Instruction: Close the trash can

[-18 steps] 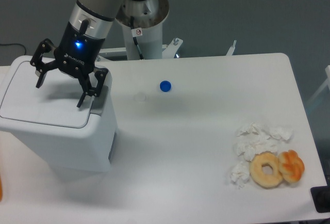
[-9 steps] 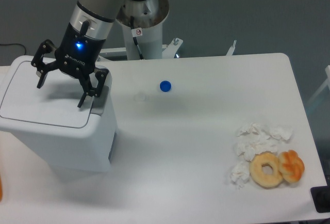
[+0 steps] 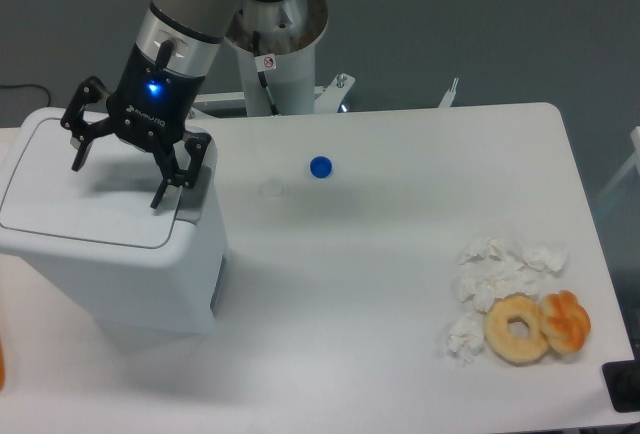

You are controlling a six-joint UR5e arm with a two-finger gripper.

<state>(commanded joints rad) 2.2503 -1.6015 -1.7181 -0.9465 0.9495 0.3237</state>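
Note:
The trash can is a big white boxy bin at the left of the table. Its flat white lid lies level on top, with a grey latch strip at the right edge. My gripper hangs just over the lid, black fingers spread wide apart and pointing down. It is open and holds nothing. One fingertip hovers near the lid's back left and the other near the latch side.
A blue cap and a small clear ring lie mid-table. Crumpled white tissues, a glazed donut and an orange pastry sit at the front right. The arm's base stands behind the table.

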